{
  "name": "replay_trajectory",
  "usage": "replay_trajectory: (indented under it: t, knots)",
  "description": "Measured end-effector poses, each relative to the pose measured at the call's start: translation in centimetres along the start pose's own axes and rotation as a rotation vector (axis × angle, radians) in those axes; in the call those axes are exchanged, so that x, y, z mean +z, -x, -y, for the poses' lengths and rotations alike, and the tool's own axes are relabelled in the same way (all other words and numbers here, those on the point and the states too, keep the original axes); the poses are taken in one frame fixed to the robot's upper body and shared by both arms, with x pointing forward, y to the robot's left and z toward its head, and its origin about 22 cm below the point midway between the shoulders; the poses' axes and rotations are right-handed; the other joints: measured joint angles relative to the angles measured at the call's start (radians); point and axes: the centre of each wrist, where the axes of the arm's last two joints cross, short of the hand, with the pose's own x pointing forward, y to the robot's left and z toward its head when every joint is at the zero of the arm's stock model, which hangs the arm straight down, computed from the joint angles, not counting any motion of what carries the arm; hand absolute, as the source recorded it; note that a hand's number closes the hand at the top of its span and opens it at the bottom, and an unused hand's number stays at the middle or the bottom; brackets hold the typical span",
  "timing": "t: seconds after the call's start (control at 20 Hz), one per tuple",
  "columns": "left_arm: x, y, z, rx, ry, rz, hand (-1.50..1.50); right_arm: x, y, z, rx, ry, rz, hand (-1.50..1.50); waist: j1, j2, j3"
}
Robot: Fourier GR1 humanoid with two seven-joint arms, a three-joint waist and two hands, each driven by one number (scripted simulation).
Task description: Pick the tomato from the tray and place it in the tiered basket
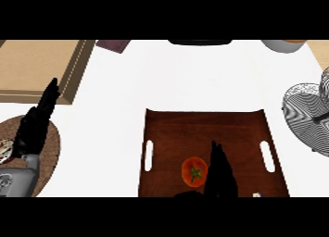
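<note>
Tomato (194, 171): near front of brown tray (173, 125), untouched.
Right hand (219, 171): just right of tomato, fingers straight, holding nothing; likely placed for side grasp.
Left hand (35, 125): well left of tray, open, resting.
Tiered basket (317, 115): right of tray, awaiting tomato.

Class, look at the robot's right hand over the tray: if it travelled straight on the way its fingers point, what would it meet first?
The right hand points up the view, along the brown tray. It would probably pass beside the tomato and meet the tray's far rim first, though its height above the tray is unclear.
</note>
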Motion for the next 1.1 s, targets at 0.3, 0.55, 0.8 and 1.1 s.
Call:
replay_trajectory:
  t: [0.3, 0.55, 0.8, 1.1]
  knots:
    - [-0.3, -0.4, -0.1, 0.004, 0.002, 0.001, 0.0, -1.2, -0.8, -0.8, -0.013, -0.078, -0.011, 1.5, 0.002, 0.0, 0.0]
    - [-0.2, 0.2, 0.1, -0.007, -0.001, 0.001, 0.0, -2.0, -1.4, -1.9, 0.096, -0.062, 0.041, 1.5, 0.0, -0.004, -0.005]
    - [0.2, 0.7, -0.5, -0.002, -0.007, 0.0, 0.0, -1.7, -1.6, -2.0, 0.059, -0.07, 0.069, 1.5, -0.001, -0.002, -0.002]
    - [0.4, 0.5, -0.5, 0.0, -0.002, 0.001, 0.0, -1.8, -3.4, -0.5, 0.005, -0.033, 0.11, 1.5, 0.0, -0.002, -0.001]
